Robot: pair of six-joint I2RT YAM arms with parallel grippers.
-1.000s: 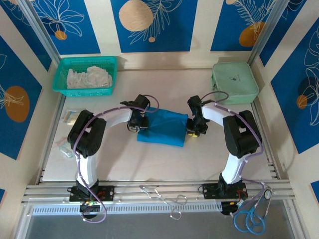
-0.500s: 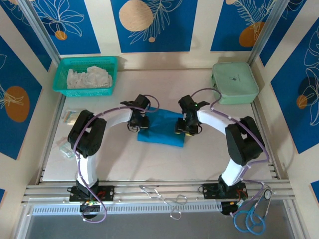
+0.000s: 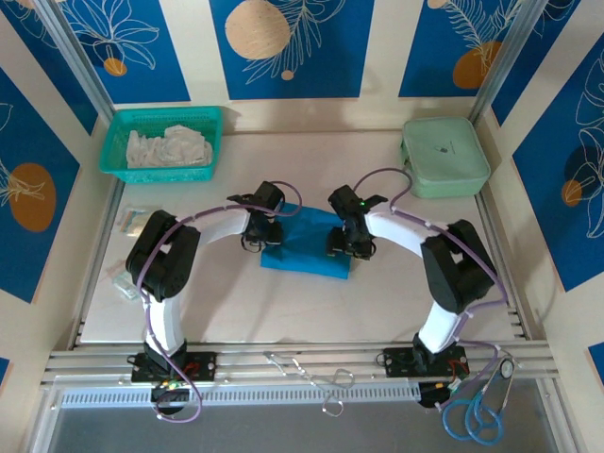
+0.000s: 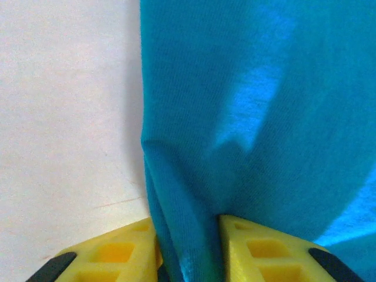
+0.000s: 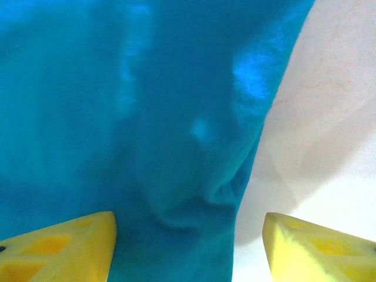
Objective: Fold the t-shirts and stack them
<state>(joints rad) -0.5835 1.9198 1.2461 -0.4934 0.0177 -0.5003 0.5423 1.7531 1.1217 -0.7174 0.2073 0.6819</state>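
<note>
Nearest to me, on the rail in front of my two bases, lay one pair of metal forceps (image 3: 316, 377) and one pair of blue-handled scissors (image 3: 475, 417), well apart from each other. Beyond the rail the surface (image 3: 283, 311) was bare between my two arms, as far as the near edge of the one t-shirt (image 3: 304, 250). It lay flat in the middle as a folded teal-blue rectangle.

My left end effector (image 3: 262, 234) sat at the shirt's left edge and my right end effector (image 3: 347, 243) over its right end. In the left wrist view my yellow fingers (image 4: 117, 255) were pressed together on a raised fold of the fabric, with bare surface just to its left. In the right wrist view my fingers (image 5: 59, 247) were spread wide and gripped nothing. The shirt's right edge ran down between them, so one finger hung over cloth and the other over bare surface.

Two small pale items (image 3: 127, 220) lay along the left side of the surface, too small to tell what they were. Behind the shirt ran an open strip of surface. Past it stood one green basket (image 3: 115, 151) with white cloth in the far left corner and one pale green case (image 3: 444, 156) in the far right corner, both well apart from the shirt.
</note>
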